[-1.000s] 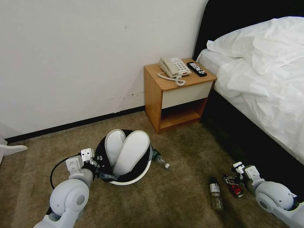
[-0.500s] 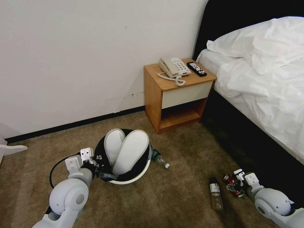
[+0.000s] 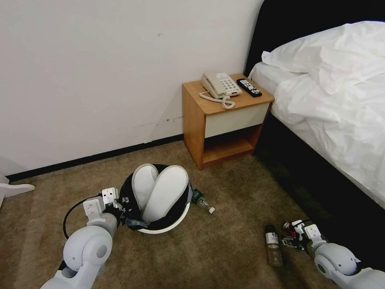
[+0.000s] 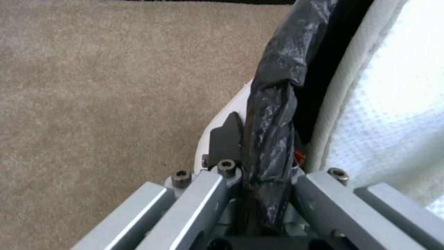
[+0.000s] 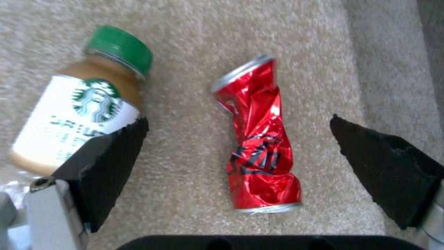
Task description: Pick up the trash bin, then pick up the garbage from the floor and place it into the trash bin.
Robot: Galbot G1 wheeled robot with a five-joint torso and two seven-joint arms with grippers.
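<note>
Left gripper (image 4: 259,163): your fingers pinch the crinkled black-bag rim of the round white plastic trash bin (image 3: 168,228), lower left.
Right gripper (image 5: 238,152): your fingers spread around the crumpled red metal can (image 5: 259,152); the smooth green-capped coffee bottle (image 5: 83,104) lies beside it.

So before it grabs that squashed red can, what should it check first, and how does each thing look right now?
1. Right gripper open: ok, its black pads stand wide apart.
2. Red can between the pads: ok, lying crushed on the carpet.
3. Coffee bottle clear of the grasp: not ok, it lies right by one pad.
4. Left gripper shut on the trash bin rim: ok.
5. Room in the bin: cannot tell, two slippers stand in it.
</note>
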